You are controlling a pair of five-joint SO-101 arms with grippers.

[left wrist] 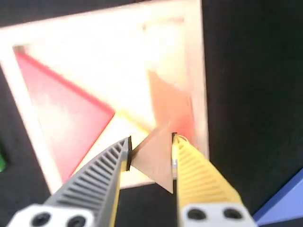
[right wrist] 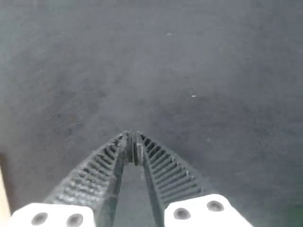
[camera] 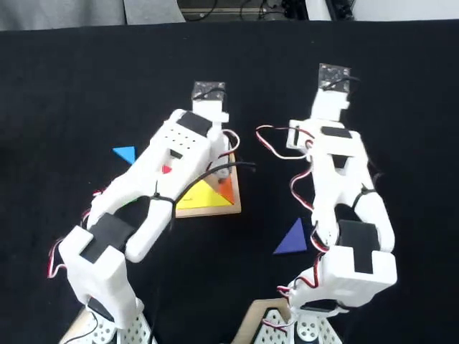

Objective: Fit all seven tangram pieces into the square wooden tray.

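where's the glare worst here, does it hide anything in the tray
Left wrist view: hard glare bleaches the tray beside the red piece, so outlines there cannot be read; the triangle piece in the left gripper is shaded and readable. High view: even light on the black table, no glare. Right wrist view: soft sheen on the table beyond the shut right gripper.

Matt black cloth (camera: 64, 79), smooth pale wood tray (left wrist: 204, 71), ribbed plastic left pincer fingers (left wrist: 102, 175), triangle (left wrist: 156, 158) prob. wood.

Saw black tabletop (camera: 57, 86); pale tray (camera: 208, 211) w/ yellow pc (camera: 201, 198), orange pc (camera: 226, 189), red pc (left wrist: 61, 123); tan triangle (left wrist: 156, 161); lt-blue triangle (camera: 125, 153); indigo triangle (camera: 292, 239).
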